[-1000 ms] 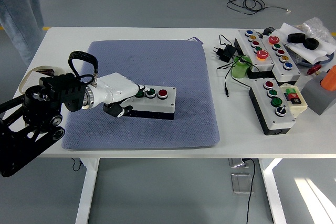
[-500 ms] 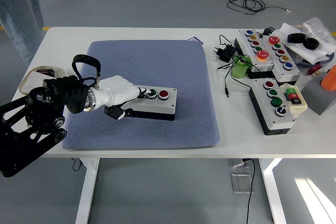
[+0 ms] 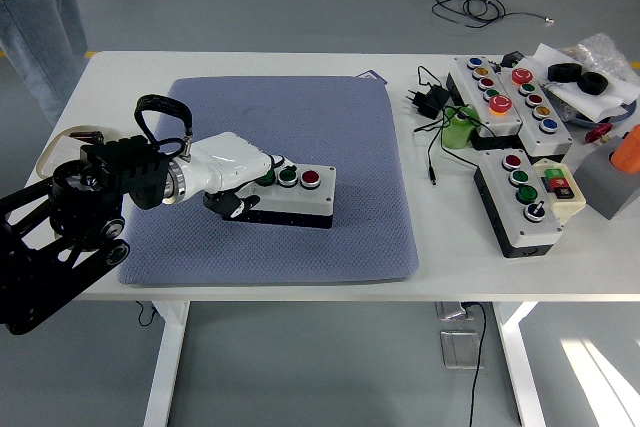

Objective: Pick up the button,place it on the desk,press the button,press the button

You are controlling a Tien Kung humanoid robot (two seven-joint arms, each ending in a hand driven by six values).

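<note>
the grey rectangular button box (image 3: 295, 195) with a black base lies flat on the blue-grey quilted pad (image 3: 290, 137) on the white tabletop (image 3: 250, 65), a red round button (image 3: 310, 178) and two green round buttons (image 3: 288, 176) showing on its top. the white left hand (image 3: 240, 175) rests over the box's left end — fingers curled down onto the top there, thumb against the near side. whether it grips or only presses, i cannot tell.

The white table (image 3: 250, 67) carries a blue-grey mat (image 3: 300, 137) across its middle. Right of the mat sit grey button boxes (image 3: 520, 202), a black plug adapter (image 3: 432, 99) and tangled cable.
</note>
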